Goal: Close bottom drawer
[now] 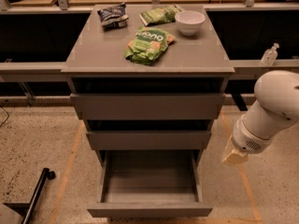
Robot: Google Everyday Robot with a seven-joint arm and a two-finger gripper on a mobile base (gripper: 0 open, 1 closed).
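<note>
The bottom drawer [149,211] of the grey cabinet [93,59] is pulled far out, and its plain grey tray shows nothing inside. Its flat front panel sits at the lower edge of the camera view. The two drawers above it stick out only a little. My gripper [233,155] shows as a cream-coloured tip at the end of the white arm [273,108]. It hangs to the right of the cabinet, level with the middle drawer, above and to the right of the open drawer's front corner, and touches nothing.
On the cabinet top lie a green chip bag [148,44], a second green bag [161,14], a dark bag [113,15] and a white bowl [189,22]. A clear bottle [270,55] stands on the right ledge. A black pole [36,195] lies at the lower left.
</note>
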